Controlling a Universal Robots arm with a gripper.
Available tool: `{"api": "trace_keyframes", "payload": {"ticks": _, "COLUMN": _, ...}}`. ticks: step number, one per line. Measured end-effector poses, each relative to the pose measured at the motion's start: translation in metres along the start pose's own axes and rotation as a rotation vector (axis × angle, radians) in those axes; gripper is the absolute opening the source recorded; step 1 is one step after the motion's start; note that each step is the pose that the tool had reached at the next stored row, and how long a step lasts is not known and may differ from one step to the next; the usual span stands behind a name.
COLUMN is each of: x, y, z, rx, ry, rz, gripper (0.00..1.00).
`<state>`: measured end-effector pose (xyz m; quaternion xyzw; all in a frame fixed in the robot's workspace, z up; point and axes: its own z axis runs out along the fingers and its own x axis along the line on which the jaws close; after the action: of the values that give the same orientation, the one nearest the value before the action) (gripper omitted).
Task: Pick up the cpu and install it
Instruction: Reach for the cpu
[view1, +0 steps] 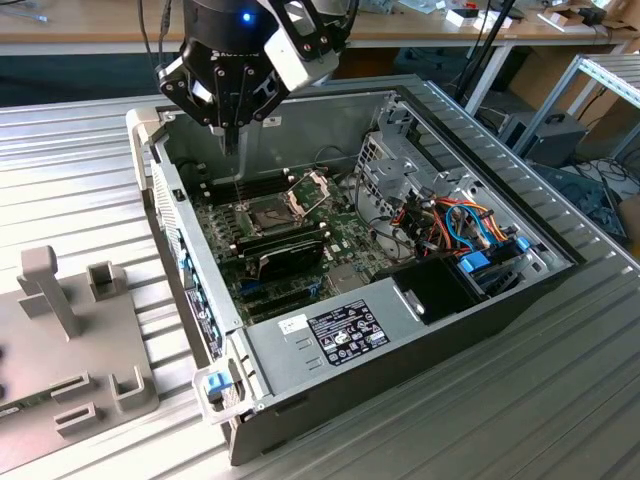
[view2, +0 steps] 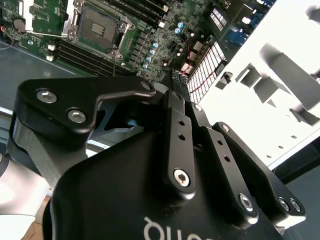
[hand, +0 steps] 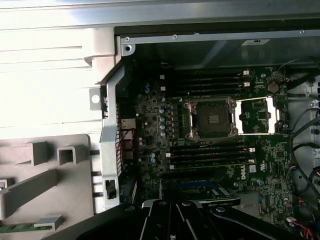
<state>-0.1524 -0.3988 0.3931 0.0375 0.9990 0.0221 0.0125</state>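
Black hand (view1: 232, 140) above case (view1: 400, 360) (grip empty), first wrist view shows socket (hand: 210, 118), frame (hand: 239, 117) open.

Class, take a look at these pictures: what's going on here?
A robot arm's gripper hovers over an open computer case, above the board near the exterior view's left wall. The socket lies open and empty, with its metal frame hinged up. The gripper carries nothing.
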Motion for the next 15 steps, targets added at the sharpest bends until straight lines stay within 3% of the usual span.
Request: {"api": "trace_keyframes", "payload": {"ticks": 15, "x": 0.0054, "y": -0.0004, "z": -0.0001, "rx": 0.0000, "ry": 0.0000, "rz": 0.000, "gripper": 0.11}}
